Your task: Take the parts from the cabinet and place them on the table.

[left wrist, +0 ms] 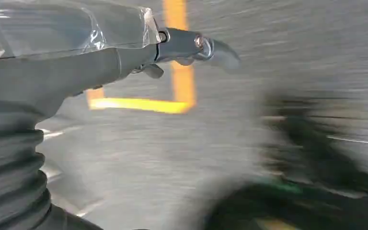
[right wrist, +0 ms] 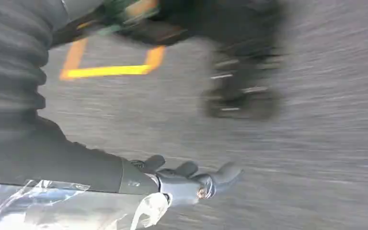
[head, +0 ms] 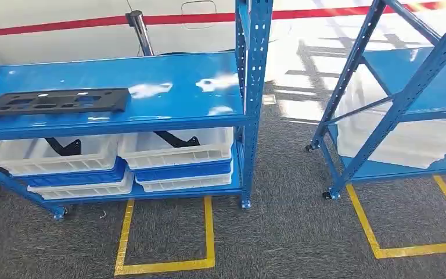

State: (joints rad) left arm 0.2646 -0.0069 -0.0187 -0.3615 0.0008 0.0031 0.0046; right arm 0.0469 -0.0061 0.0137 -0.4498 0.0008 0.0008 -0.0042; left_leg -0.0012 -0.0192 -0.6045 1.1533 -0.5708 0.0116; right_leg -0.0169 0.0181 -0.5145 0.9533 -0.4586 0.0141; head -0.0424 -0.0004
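Observation:
A flat black part (head: 55, 102) with several cut-outs lies on the upper shelf of the blue cabinet rack (head: 174, 90), at its left end. Below it, two white bins (head: 52, 156) (head: 177, 150) sit on stacked blue and white trays, and each holds a dark black part (head: 64, 145) (head: 177, 139). In the left wrist view my left hand (left wrist: 191, 48) hangs over blurred grey carpet, fingers stretched out and empty. In the right wrist view my right hand (right wrist: 187, 179) also hangs over the floor, fingers extended, holding nothing.
A second blue rack (head: 406, 93) stands to the right with a white crate (head: 406, 139) under its shelf. Yellow tape outlines (head: 165, 264) (head: 406, 250) mark the grey carpet in front of both racks. A silver pole (head: 140, 32) rises behind the left rack.

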